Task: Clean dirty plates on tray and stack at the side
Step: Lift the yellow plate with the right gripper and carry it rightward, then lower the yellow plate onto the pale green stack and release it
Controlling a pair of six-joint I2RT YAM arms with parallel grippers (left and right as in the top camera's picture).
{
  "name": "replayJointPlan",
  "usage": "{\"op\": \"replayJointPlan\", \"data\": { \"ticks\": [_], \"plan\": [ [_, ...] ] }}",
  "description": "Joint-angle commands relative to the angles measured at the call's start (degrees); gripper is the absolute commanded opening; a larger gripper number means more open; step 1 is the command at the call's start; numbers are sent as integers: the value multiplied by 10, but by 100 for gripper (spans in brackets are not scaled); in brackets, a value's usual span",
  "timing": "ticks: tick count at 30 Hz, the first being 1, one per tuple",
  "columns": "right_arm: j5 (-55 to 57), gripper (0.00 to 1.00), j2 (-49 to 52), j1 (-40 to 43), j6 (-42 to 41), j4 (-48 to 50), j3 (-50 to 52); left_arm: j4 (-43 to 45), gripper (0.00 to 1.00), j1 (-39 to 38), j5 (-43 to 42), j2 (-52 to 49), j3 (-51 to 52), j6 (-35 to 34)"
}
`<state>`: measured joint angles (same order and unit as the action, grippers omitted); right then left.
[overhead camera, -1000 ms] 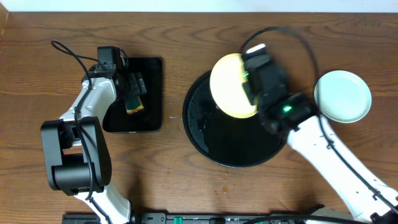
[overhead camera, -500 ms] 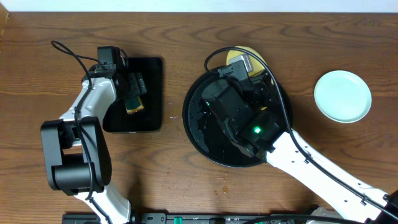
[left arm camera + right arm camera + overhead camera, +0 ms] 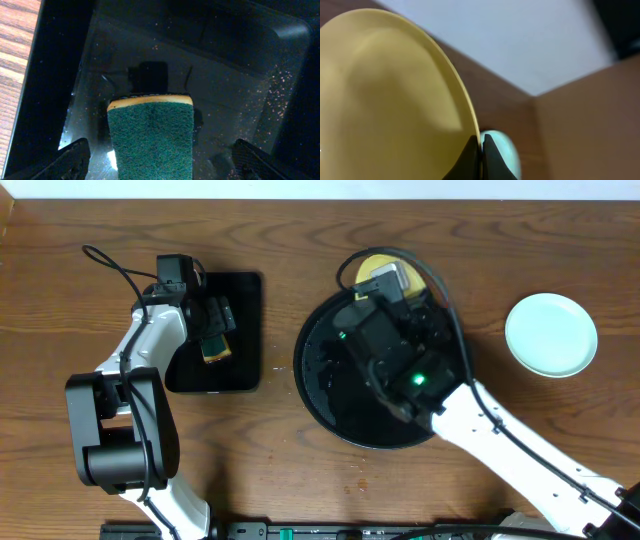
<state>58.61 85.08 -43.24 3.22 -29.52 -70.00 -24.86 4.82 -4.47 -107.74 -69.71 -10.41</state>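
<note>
My right gripper (image 3: 388,283) is shut on the rim of the pale yellow plate (image 3: 372,264) and holds it tilted over the far edge of the large round black tray (image 3: 318,395). In the right wrist view the jaws (image 3: 481,150) pinch the yellow plate's (image 3: 395,95) edge. A mint-white plate (image 3: 551,333) lies on the table to the right of the tray and also shows in the right wrist view (image 3: 504,150). No other plate shows. My left gripper (image 3: 213,330) is open, its fingers (image 3: 162,162) either side of a green and yellow sponge (image 3: 151,137).
The sponge (image 3: 215,346) lies in a smaller rectangular black tray (image 3: 245,300) at the left. My right arm covers most of the round tray. Bare wooden table lies between the two trays and along the front.
My right arm has swung left over the round tray with the yellow plate, which is now mostly hidden beneath the wrist. The left arm has not moved.
</note>
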Motion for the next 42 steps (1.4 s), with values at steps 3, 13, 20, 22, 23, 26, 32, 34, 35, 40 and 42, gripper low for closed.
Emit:
{"op": "replayJointPlan", "data": {
  "ticks": [3,13,20,22,23,26,32,34,35,40,42],
  "plan": [
    [-240,1,5,98,-98,-1,7,1,90,0,7,-7,7,5],
    [-575,1,7,409,-175,-16,7,1,90,0,7,-7,7,5],
    [-565,1,25,626,-181,-5,7,1,90,0,7,-7,7,5],
    [-565,1,40,673,-186,5,7,1,90,0,7,-7,7,5],
    [-566,1,48,690,-186,11,7,1,90,0,7,-7,7,5],
    [-568,1,76,727,-186,21,7,1,90,0,7,-7,7,5],
    [-628,1,131,737,-176,40,7,1,91,0,7,-7,7,5],
    [-629,1,147,734,-169,40,7,1,90,0,7,-7,7,5],
    [-623,4,154,734,-169,39,7,1,91,0,7,-7,7,5],
    [-602,14,158,734,-169,41,6,1,91,0,7,-7,7,5],
    [-603,24,149,733,-169,39,2,1,91,0,7,-7,7,5]
  ]
}}
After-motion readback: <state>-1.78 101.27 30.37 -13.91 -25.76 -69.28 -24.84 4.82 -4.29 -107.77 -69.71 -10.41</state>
